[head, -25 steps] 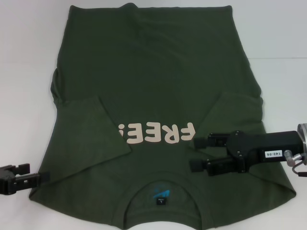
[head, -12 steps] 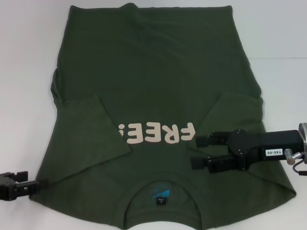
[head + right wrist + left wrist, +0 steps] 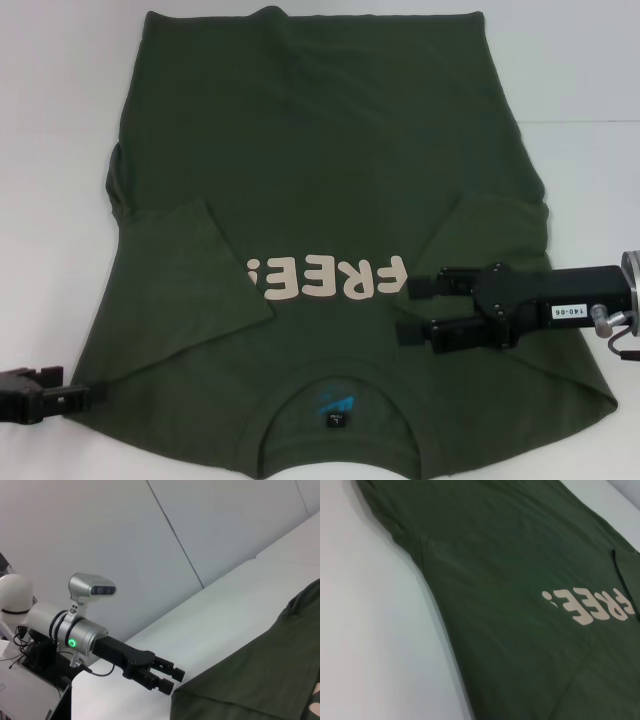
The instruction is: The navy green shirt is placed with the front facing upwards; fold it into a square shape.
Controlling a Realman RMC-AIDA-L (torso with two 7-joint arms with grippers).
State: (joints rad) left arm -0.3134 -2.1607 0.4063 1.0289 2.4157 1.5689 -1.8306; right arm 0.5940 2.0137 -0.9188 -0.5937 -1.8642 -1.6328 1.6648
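Note:
The navy green shirt (image 3: 320, 150) lies flat on the white table, collar toward me, with its cream "FREE!" lettering (image 3: 330, 280) upside down and the black neck label (image 3: 338, 415) showing. Both sleeves (image 3: 190, 270) are folded inward onto the body. My right gripper (image 3: 405, 308) hovers open over the shirt's right chest, just beside the lettering, holding nothing. My left gripper (image 3: 92, 392) sits at the near left shoulder corner, fingers wide apart and empty; the right wrist view shows the left gripper (image 3: 177, 680) just off that corner of the shirt (image 3: 260, 680). The left wrist view shows the shirt (image 3: 510, 580) and bare table.
Bare white table (image 3: 50, 150) borders the shirt on the left, right and far sides. The shirt's near edge runs out of the head view. A grey wall panel (image 3: 150, 540) rises behind the table.
My left gripper has moved down toward the table at the shirt's left shoulder corner. The right gripper stayed almost still. The shirt has not moved.

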